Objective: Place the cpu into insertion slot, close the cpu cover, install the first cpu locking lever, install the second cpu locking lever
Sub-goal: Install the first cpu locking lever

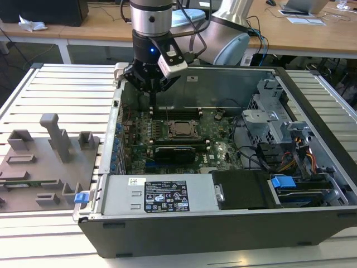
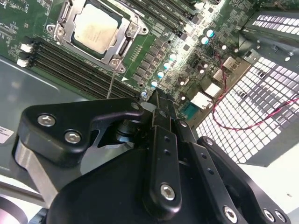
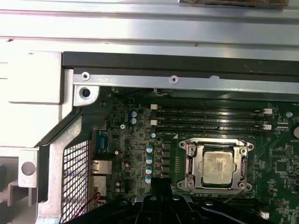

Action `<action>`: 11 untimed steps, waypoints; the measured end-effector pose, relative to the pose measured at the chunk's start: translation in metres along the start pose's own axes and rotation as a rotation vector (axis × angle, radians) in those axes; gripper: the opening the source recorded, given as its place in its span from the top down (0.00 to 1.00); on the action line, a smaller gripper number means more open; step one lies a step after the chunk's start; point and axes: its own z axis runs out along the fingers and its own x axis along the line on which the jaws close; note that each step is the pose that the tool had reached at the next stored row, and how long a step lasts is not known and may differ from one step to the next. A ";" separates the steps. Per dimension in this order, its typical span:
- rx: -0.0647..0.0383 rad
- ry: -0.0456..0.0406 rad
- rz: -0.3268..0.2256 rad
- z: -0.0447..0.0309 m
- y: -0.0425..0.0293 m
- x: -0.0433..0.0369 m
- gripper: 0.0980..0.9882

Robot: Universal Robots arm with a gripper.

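The cpu (image 1: 181, 129) (image 2: 97, 26) (image 3: 218, 166) lies flat in the insertion slot on the green motherboard, and its dull silver top shows in all three views. The slot's pin field is hidden beneath it. The cpu cover (image 2: 124, 43) (image 3: 190, 163) lies down around the chip as a silvery frame. A thin metal lever (image 2: 110, 81) rises at a slant from one corner of the socket. My gripper (image 1: 152, 92) (image 2: 158, 95) (image 3: 161, 183) hangs above the board's rear edge, apart from the socket, fingers shut with nothing between them.
Long black memory slots (image 3: 210, 119) run beside the socket. A black graphics card (image 1: 174, 153) sits in front of it. The case holds a drive cage (image 1: 273, 123) at the exterior view's right and a power supply (image 1: 156, 192) in front. A grey fixture plate (image 1: 44, 162) lies outside, left.
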 end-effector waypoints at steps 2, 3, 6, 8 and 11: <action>0.000 -0.0003 0.000 0.0010 0.0001 0.0002 0.99; 0.000 -0.0002 0.000 0.0021 0.0000 0.0005 0.99; 0.000 -0.0001 0.000 0.0060 0.0000 0.0009 0.99; 0.000 -0.0001 0.000 0.0096 0.0000 0.0011 0.99; 0.000 -0.0001 0.000 0.0127 0.0000 0.0012 0.99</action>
